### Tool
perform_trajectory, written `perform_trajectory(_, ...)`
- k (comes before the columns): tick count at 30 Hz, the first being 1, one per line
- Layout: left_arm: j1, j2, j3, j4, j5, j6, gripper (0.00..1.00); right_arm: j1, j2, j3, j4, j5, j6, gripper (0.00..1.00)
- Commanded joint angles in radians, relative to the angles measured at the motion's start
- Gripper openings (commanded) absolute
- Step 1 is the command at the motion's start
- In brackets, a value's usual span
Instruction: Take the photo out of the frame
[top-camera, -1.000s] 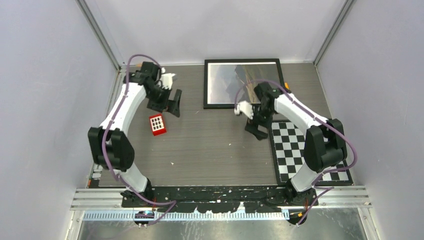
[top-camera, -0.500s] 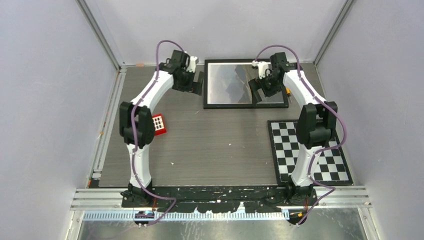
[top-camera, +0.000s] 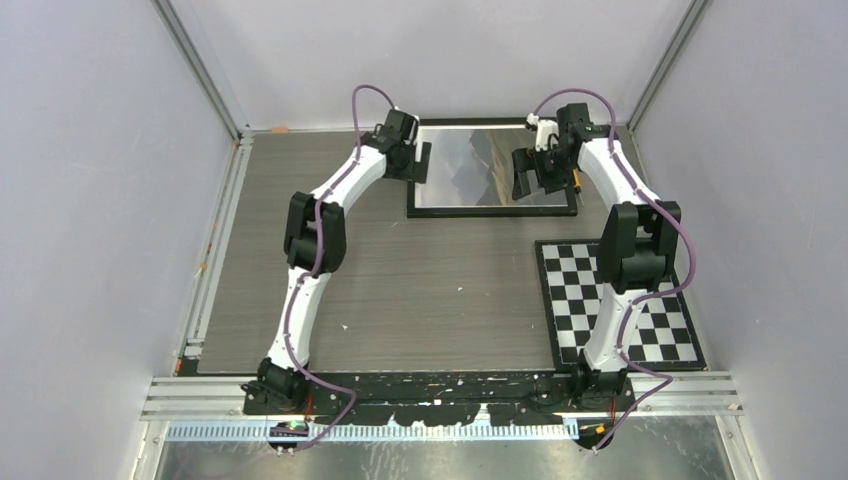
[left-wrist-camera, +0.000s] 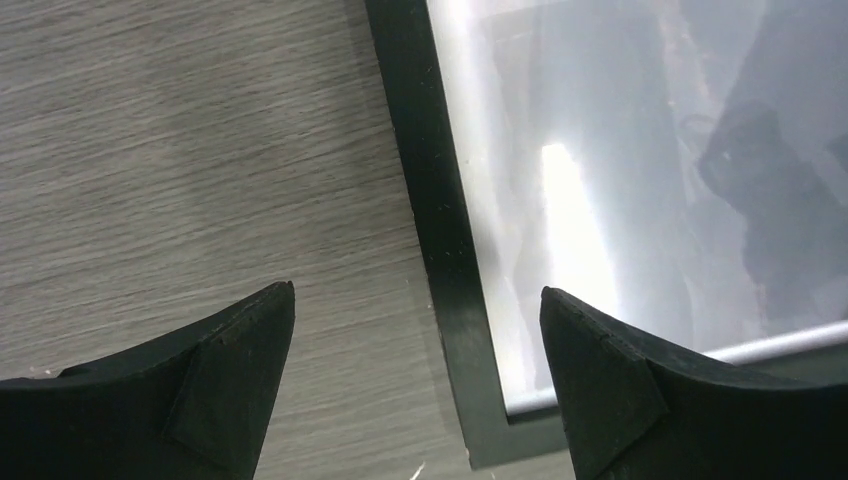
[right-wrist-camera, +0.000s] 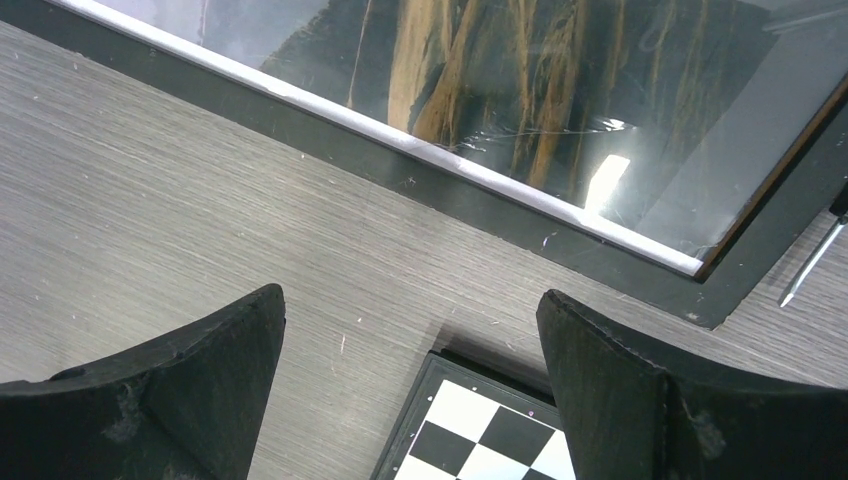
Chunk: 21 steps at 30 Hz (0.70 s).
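My left gripper is stretched out to the far middle of the table, at the left edge of the frame. Its jaws stand wide apart and hold nothing. In my left wrist view the gripper straddles the frame's black left rim. One finger is over bare wood-grain table and the other is over the glazed front, close to the frame's near left corner. I cannot tell whether either fingertip touches anything.

The frame lies flat and face up, its far edge close to the back wall. The photo is inside it, behind a shiny front with strong glare. Its thin white border shows along the rim, and its grey mountains are dim through the reflections.

My right gripper hangs over the right part of the frame, jaws also spread wide and empty. In my right wrist view the gripper is above bare table just near of the frame's near rim. The photo's brown streaks show beyond that rim. A corner of the checkerboard lies between my fingers, close to the frame but apart from it. A thin metal rod lies just right of the frame's corner. On the near right of the table the checkerboard lies flat.
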<state>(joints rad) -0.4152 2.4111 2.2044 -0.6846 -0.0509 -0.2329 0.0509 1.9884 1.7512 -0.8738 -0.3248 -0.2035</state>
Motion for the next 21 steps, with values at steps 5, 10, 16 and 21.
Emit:
perform_trajectory(5,-0.030,0.069,0.060,0.035,-0.175,0.008,0.87,-0.012,-0.073,-0.023,0.018,-0.010,0.016,1.00)
perform_trajectory(10,-0.028,0.077,0.040,-0.012,-0.200,0.017,0.86,-0.016,-0.071,-0.029,0.019,-0.007,0.016,1.00)
perform_trajectory(16,0.000,0.037,-0.053,-0.084,-0.192,0.000,0.85,-0.016,-0.066,-0.018,0.013,-0.005,0.012,1.00)
perform_trajectory(21,0.047,-0.027,-0.156,-0.087,-0.166,0.002,0.84,-0.015,-0.057,-0.016,0.006,-0.002,0.010,1.00)
